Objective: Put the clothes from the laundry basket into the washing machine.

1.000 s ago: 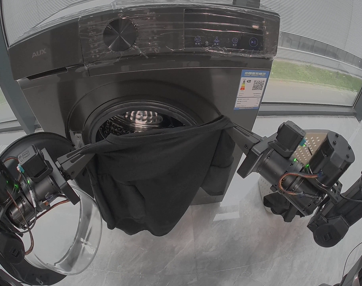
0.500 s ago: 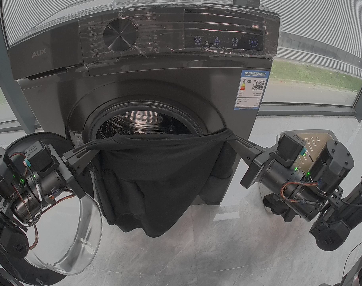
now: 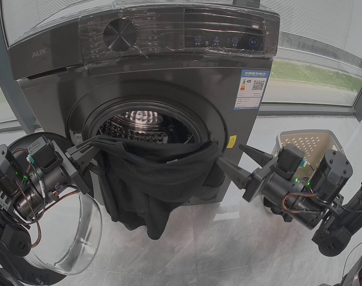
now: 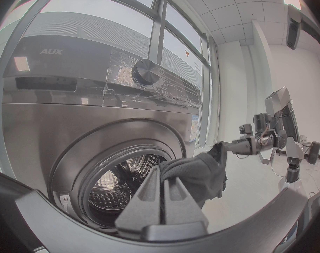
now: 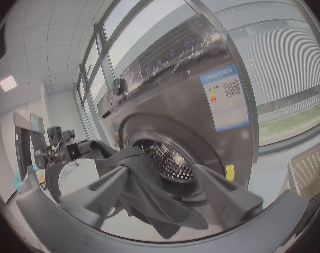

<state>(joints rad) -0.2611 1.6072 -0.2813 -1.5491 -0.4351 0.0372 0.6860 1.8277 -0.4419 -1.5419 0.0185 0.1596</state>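
A black garment (image 3: 157, 179) hangs from my left gripper in front of the washing machine's (image 3: 149, 76) open drum (image 3: 145, 122) and droops toward the floor. My left gripper (image 3: 92, 143) is shut on the garment's left corner at the left of the opening; the left wrist view shows the cloth (image 4: 198, 176) pinched in the left gripper (image 4: 163, 176). My right gripper (image 3: 230, 153) stands open just right of the opening, its lower finger beside the cloth's right end. In the right wrist view the garment (image 5: 142, 187) lies beyond the spread right gripper (image 5: 162, 169).
The round glass door (image 3: 65, 227) is swung open at lower left, under my left arm. A beige perforated laundry basket (image 3: 308, 142) stands on the floor at right, behind my right arm. Grey tiled floor (image 3: 212, 251) lies in front of the machine.
The right gripper has opened and let go of the garment, whose right end is dropping free in front of the machine. The right arm came down, and the stretched cloth went slack.
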